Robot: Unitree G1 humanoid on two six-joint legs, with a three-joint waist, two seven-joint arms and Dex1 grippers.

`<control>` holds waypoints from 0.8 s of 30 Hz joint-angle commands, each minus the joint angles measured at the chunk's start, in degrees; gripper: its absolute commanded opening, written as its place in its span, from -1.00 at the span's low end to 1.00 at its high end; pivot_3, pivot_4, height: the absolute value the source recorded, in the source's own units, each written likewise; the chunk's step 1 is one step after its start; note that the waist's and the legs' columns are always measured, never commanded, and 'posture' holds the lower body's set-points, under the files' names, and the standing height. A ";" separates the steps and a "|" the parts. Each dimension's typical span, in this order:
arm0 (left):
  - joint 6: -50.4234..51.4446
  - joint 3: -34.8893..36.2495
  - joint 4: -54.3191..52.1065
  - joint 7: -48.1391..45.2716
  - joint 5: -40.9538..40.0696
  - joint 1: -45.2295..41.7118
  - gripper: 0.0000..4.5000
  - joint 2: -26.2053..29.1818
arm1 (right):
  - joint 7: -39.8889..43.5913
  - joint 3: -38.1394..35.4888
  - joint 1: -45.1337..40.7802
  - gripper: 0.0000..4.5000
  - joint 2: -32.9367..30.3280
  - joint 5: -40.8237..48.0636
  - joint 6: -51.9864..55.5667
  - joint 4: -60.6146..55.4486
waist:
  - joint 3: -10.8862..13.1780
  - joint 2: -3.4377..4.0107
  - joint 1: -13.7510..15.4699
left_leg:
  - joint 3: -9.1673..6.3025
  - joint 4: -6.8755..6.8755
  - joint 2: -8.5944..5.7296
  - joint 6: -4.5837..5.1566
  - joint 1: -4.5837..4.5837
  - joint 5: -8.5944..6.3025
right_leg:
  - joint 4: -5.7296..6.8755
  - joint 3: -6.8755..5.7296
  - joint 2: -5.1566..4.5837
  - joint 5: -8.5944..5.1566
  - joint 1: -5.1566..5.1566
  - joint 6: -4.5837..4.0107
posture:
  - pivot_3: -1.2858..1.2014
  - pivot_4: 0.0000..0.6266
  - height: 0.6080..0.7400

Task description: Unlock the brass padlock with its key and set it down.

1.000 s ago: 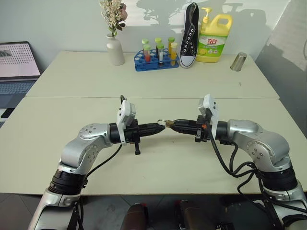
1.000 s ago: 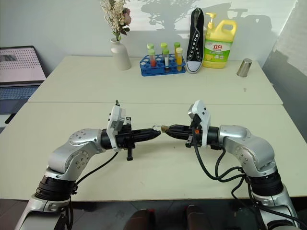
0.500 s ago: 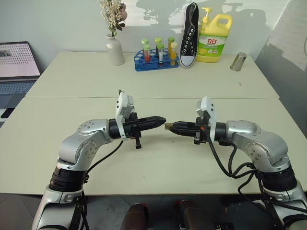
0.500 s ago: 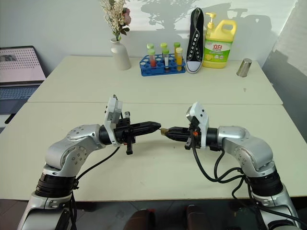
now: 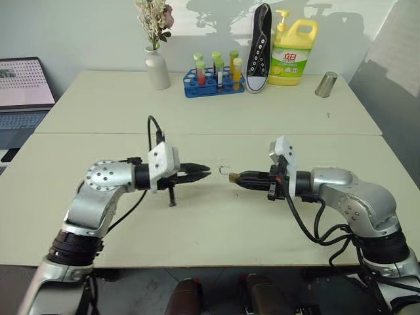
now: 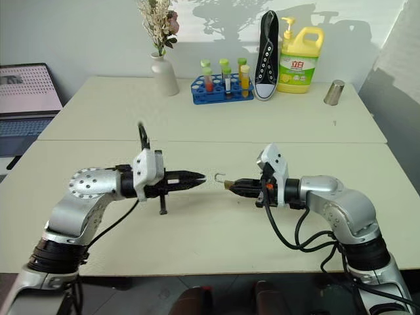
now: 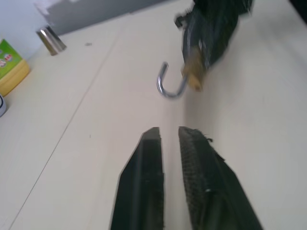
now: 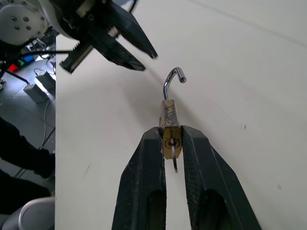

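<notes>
Two grippers face each other over the middle of the table, tips apart with a clear gap between them. Right gripper is clamped on the brass padlock: the gold body sits pinched between the two black fingers near their tips, and the silvery shackle sticks out beyond them, hooked end free, so the lock reads as already sprung. A thin silvery sliver, likely the key, shows at the keyhole between the fingers; cannot confirm how deep it sits. In the head views the padlock hangs above the tabletop near the centre of the frame, not resting on it. Left gripper is empty, fingers slightly parted with a narrow slit between them, pointing at the lock from the left of the frame. Judged remaining: set the lock down. Risks: grip is on a very small, smooth block close to the fingertips, so any twist or jolt of the wrist could let it pivot or squirt out. Releasing from this height would probably make it bounce or skid, and the key might fall out. The open shackle could snag on a finger of the left gripper if that one comes back in. Lowering too steeply might push the shackle tip into the table and lever the body out of the pinch.
</notes>
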 commanded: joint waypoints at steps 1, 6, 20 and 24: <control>-8.59 -1.28 0.57 -3.78 1.91 1.02 -0.17 0.97 | -1.91 -1.99 -0.30 -0.93 1.19 3.05 4.73 0.09 | 0.01 0.00 -0.01 | 0.01 0.00 0.00 0.00 -0.01 0.00 | 0.00 0.00 -0.03 0.00 0.00 0.00 | 0.03 -0.52 1.00; -12.16 -1.87 0.07 -4.43 3.46 3.12 0.60 1.54 | -5.15 -3.26 -0.05 -0.93 3.36 5.43 11.95 2.69 | 0.01 0.00 -0.04 | -0.02 0.01 0.00 0.00 -0.03 0.00 | 0.00 -0.03 -0.16 -0.09 -0.02 0.15 | 0.03 -0.52 1.00; -9.57 -2.89 -3.79 -2.35 3.11 4.45 1.00 0.62 | -5.80 1.76 -2.32 -0.93 5.80 1.53 14.70 13.20 | 0.02 0.02 -0.17 | 0.00 0.01 0.03 0.01 -0.03 0.00 | 0.02 -0.01 0.03 -0.15 -0.03 0.26 | 0.03 -0.52 1.00; -9.39 -3.41 -4.08 -2.30 3.29 4.40 1.00 0.24 | -6.25 -0.55 -3.47 -0.93 6.72 2.53 17.07 17.02 | 0.02 0.02 -0.16 | -0.03 0.01 0.04 0.01 -0.03 0.00 | 0.02 -0.03 0.04 -0.15 -0.03 0.26 | 0.03 -0.52 1.00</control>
